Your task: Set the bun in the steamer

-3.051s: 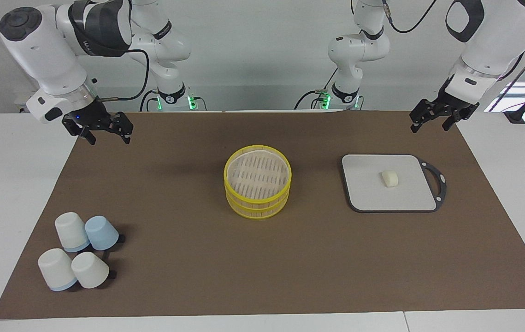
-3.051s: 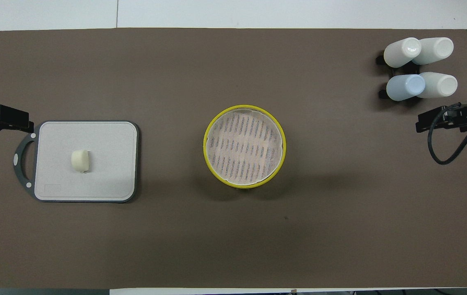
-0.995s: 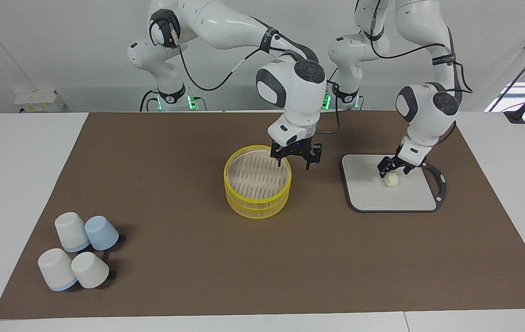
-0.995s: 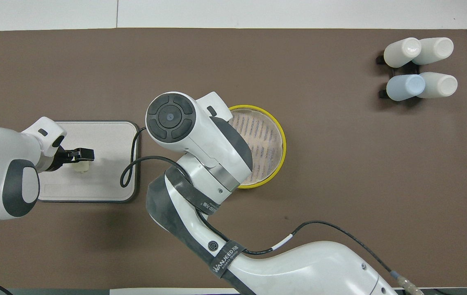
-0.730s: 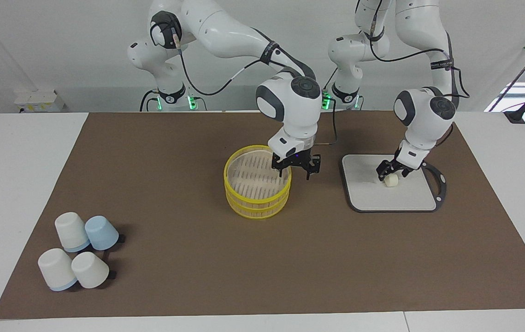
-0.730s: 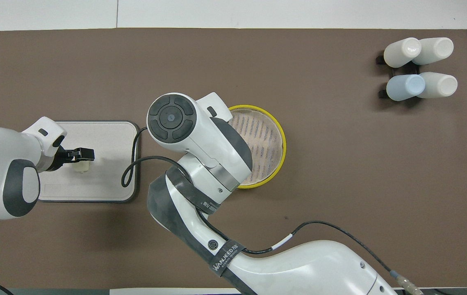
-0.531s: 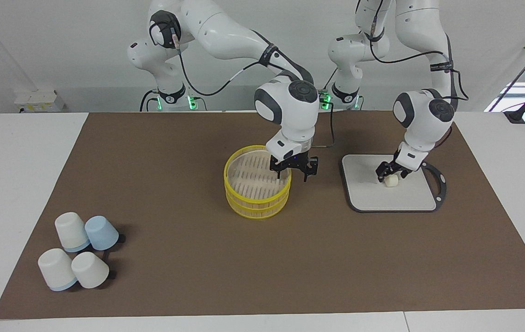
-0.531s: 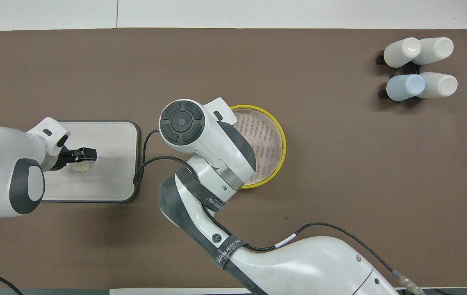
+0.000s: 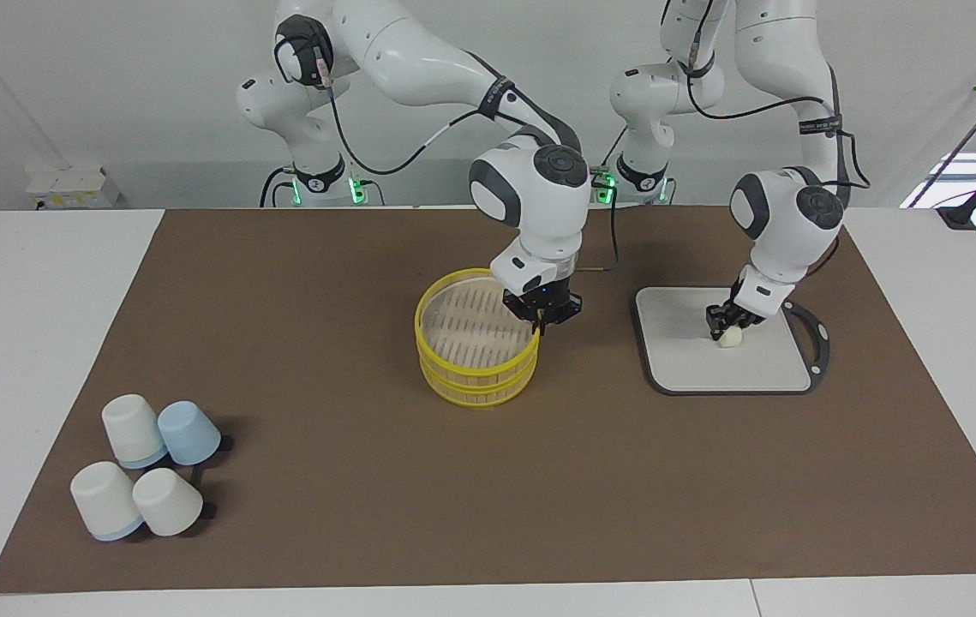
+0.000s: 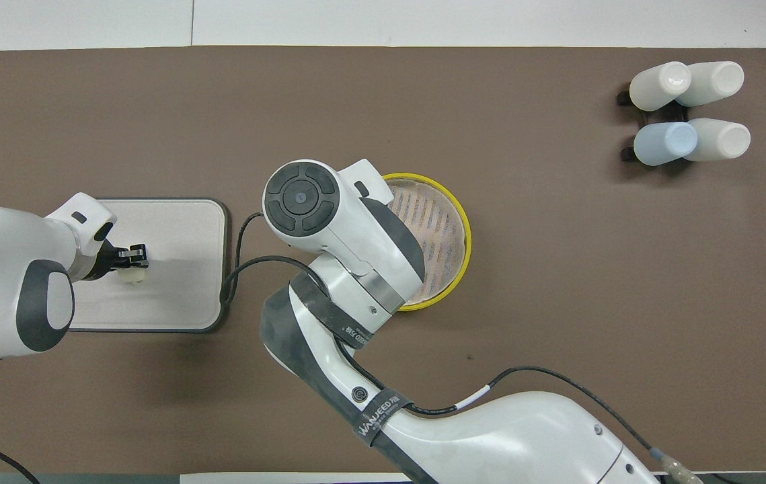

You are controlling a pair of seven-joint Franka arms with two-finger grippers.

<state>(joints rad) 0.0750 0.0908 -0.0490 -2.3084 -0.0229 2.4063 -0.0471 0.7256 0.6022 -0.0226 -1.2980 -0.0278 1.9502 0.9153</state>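
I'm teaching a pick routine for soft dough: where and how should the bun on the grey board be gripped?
Grip the bun across its rounded sides, coming straight down from above: it is a small smooth lump lying flat on the grey board, with nothing beside it. The left hand is already down on it that way. Squeeze lightly, since it looks soft.

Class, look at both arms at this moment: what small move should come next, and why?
Probably the right gripper, shut on the steamer's upper piece at its rim, should lift it clear. The left gripper is shut on the bun on the grey board, and the basket is covered.
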